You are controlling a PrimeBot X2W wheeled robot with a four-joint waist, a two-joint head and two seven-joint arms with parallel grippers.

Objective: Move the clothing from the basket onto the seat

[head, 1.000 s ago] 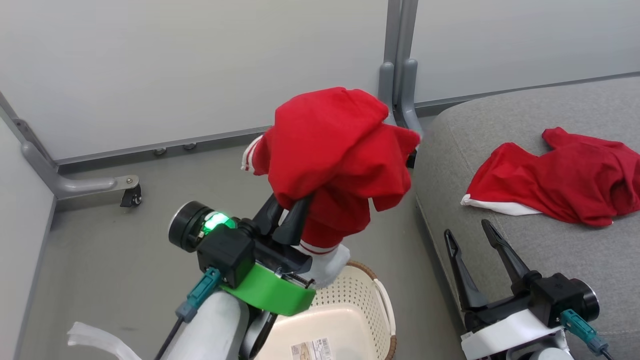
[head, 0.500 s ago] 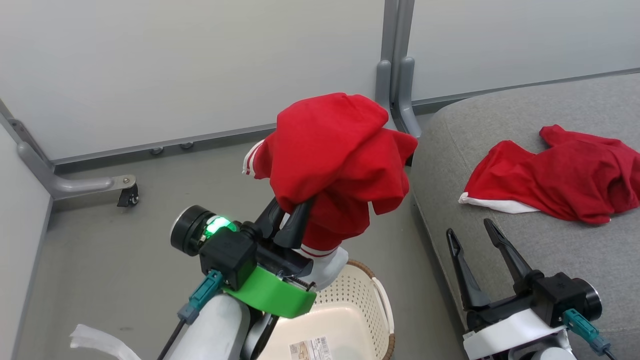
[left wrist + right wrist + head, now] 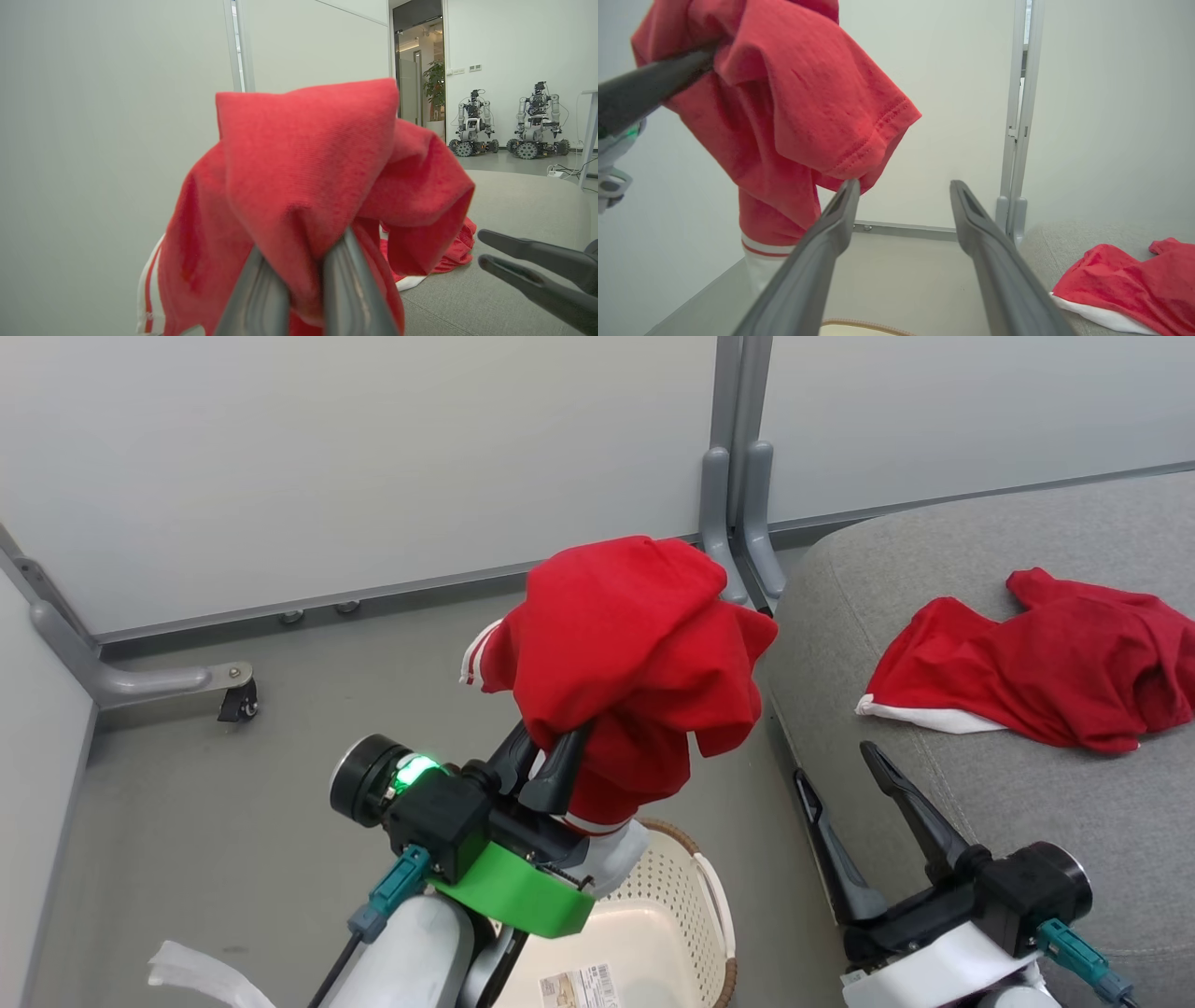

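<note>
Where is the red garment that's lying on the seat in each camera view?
Head view: lying garment at the right edge, mid-height.
Left wrist view: lying garment low, right of centre, partly behind the held garment.
Right wrist view: lying garment in the bottom right corner.
Shared landmark: the grey seat beneath it.

Grey seat (image 3: 971,560) w/ red garment (image 3: 1046,672) on it.

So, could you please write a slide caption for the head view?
Left hand shut on a red garment above the basket; right hand open by the seat, where another garment lies.
</note>
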